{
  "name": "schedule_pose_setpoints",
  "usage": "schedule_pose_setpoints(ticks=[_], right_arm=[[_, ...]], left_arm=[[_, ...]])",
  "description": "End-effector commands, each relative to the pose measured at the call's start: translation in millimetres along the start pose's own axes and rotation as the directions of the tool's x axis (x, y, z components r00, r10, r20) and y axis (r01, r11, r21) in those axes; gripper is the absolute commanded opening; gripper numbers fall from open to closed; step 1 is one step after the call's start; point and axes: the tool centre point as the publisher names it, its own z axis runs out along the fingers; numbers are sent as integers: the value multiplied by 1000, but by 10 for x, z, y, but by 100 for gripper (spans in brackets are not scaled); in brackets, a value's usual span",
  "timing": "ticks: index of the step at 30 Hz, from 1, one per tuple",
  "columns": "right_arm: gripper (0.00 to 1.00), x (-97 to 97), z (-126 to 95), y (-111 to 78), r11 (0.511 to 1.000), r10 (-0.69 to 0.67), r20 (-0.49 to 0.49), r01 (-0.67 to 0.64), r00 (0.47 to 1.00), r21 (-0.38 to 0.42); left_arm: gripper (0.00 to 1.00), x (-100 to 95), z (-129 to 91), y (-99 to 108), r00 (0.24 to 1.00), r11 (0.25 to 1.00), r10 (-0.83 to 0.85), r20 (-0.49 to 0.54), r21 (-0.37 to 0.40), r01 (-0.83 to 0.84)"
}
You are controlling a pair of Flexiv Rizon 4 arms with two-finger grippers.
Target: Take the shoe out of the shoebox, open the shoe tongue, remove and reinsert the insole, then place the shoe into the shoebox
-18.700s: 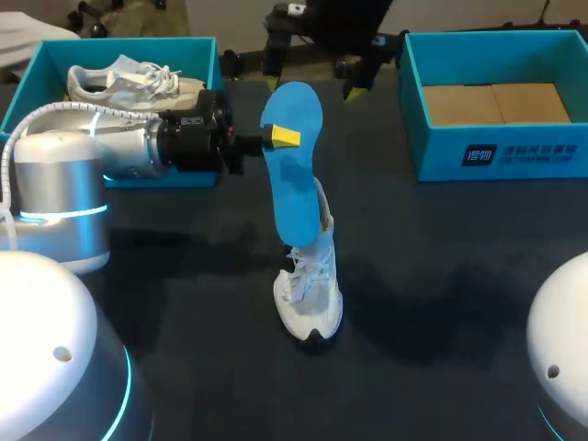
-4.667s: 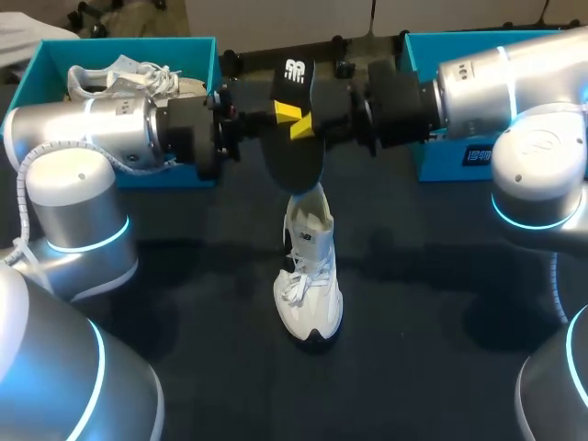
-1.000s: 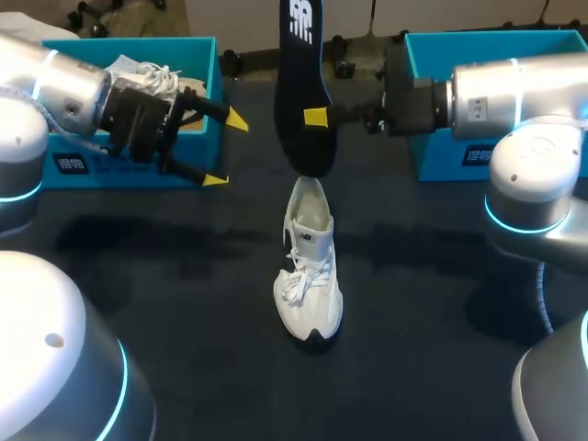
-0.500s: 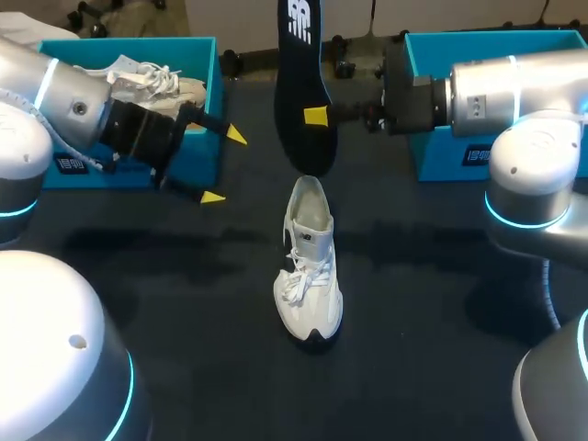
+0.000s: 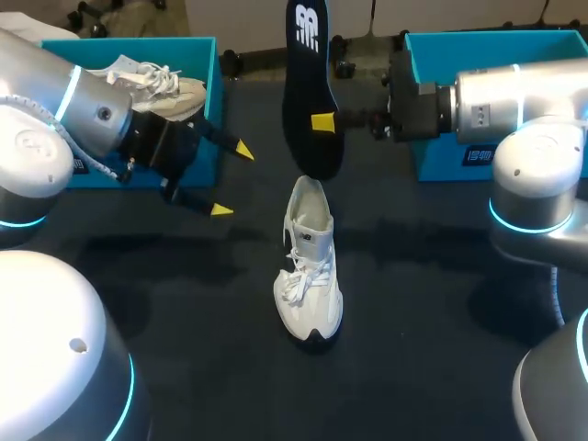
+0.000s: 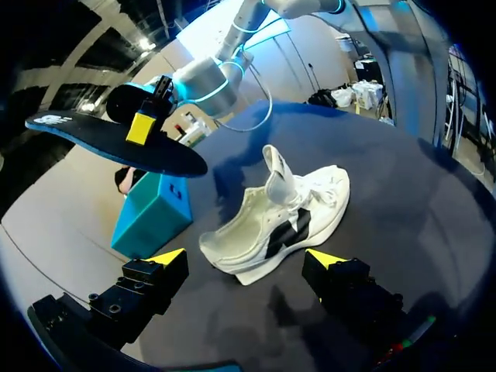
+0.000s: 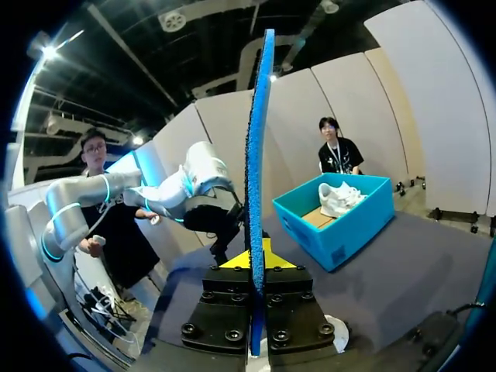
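My right gripper (image 5: 323,121) grips the black insole (image 5: 310,73) on edge above the white shoe (image 5: 308,266), which stands on the dark surface (image 5: 423,303) (heel nearest the insole). My left gripper (image 5: 231,180) hangs wide open near the teal shoebox (image 5: 147,42).

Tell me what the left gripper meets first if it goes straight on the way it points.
Most likely the white shoe, which lies straight ahead of the left gripper, in line with the gap of its open jaws. The insole hangs higher and aside, though depth is hard to judge.
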Motion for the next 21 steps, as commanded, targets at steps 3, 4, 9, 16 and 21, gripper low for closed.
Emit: schedule_pose_setpoints(ticks=[3, 4, 9, 16, 21], right_arm=[[0, -88, -4, -149, 1000, -8, -5, 8, 1000, -3], [0, -101, -5, -172, 1000, -9, -8, 9, 1000, -5], [0, -128, -1, -227, 1000, -4, -19, 4, 1000, -11], [0, -128, -1, -227, 1000, -4, -19, 4, 1000, -11], [0, -128, -1, -227, 1000, -4, -19, 4, 1000, -11]], left_arm=[[100, -41, 192, 53, 999, 998, -51, -7, -34, 51], [100, -44, 213, 65, 998, 998, -60, -1, -35, 60], [100, -64, 326, 103, 997, 996, -77, 1, -41, 77], [100, -80, 472, 191, 995, 993, -99, -19, -72, 97], [100, -138, 557, 218, 995, 991, -97, -39, -92, 93]])
